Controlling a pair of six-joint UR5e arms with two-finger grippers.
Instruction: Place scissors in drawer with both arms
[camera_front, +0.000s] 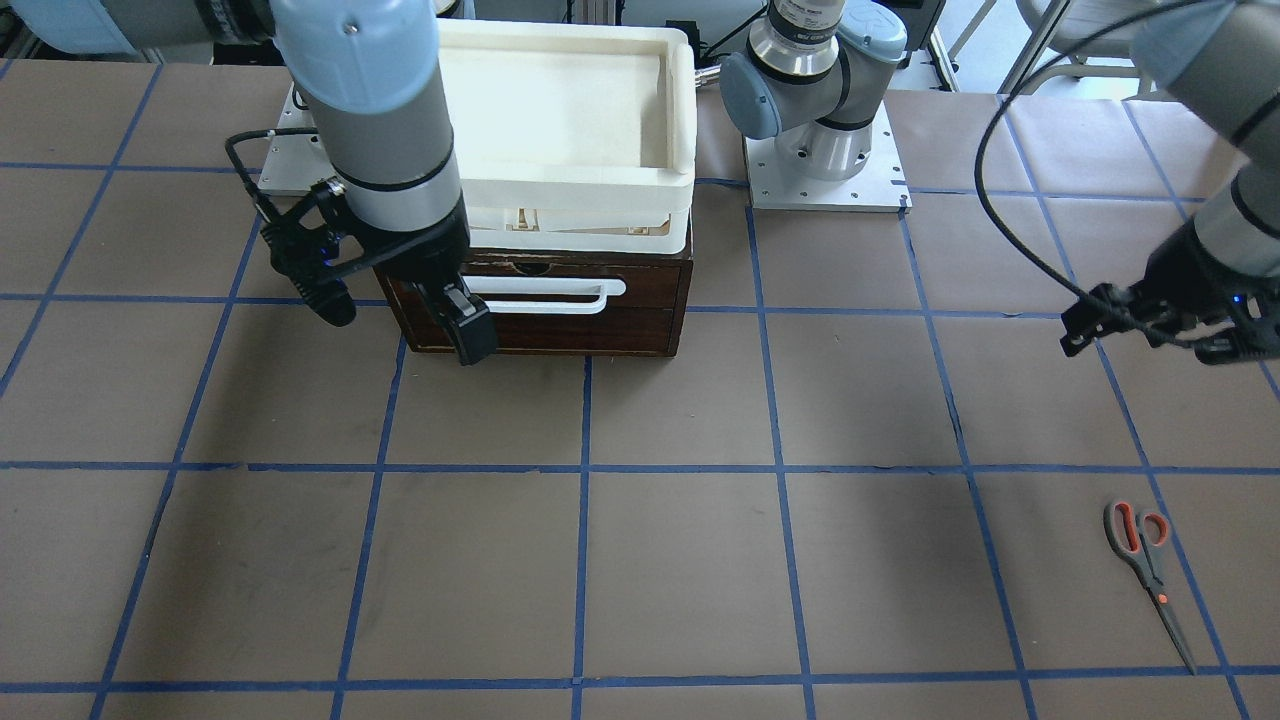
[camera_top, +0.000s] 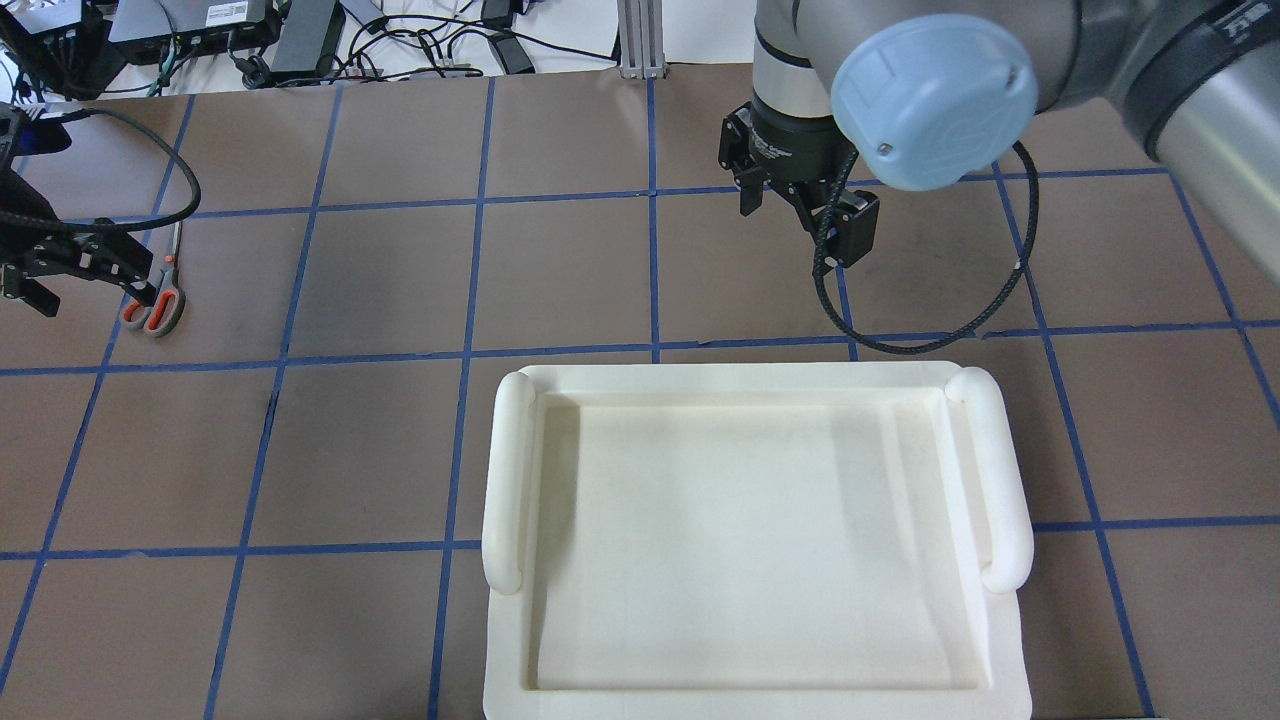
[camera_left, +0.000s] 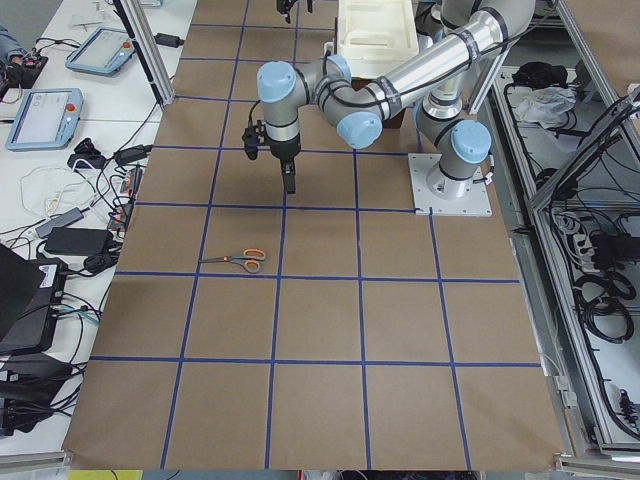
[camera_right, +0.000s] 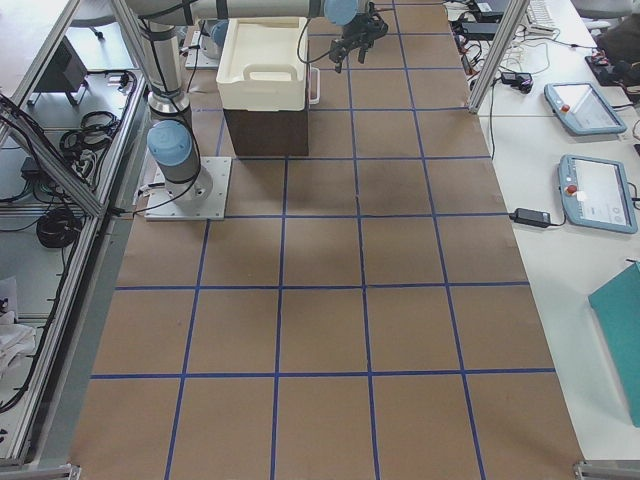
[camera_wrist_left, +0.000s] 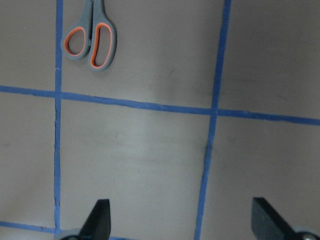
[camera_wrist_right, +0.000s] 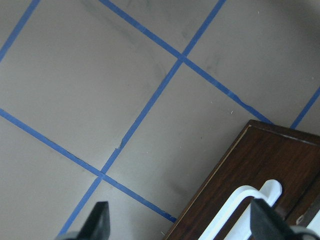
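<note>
- From the left side, the table is wearing brown paper with blue tape squares. Screens and wires are sitting on a white desk beside it. The scissors are lying flat on the table. The left gripper is hanging in the air near them, not touching.
- From the right side, a white tray is sitting on top of a dark box at the robot's end.
- The left wrist camera is looking down at the table. The gripper's two fingers are standing wide apart. The scissors' orange loops are showing at the top left, well ahead of the fingers.
- In the right wrist view, the right gripper is spreading wide open too, gripping nothing. The drawer and its white handle are sitting just by one finger.
- From the front, the drawer is looking shut under the tray. The right gripper is hovering at the handle's end. The scissors are lying far across the table, blades pointing away from the robot. The left gripper is hanging on the robot's side of them.
- From overhead, the tray is filling the near part. The scissors' loops are peeking out just beside the left gripper.
</note>
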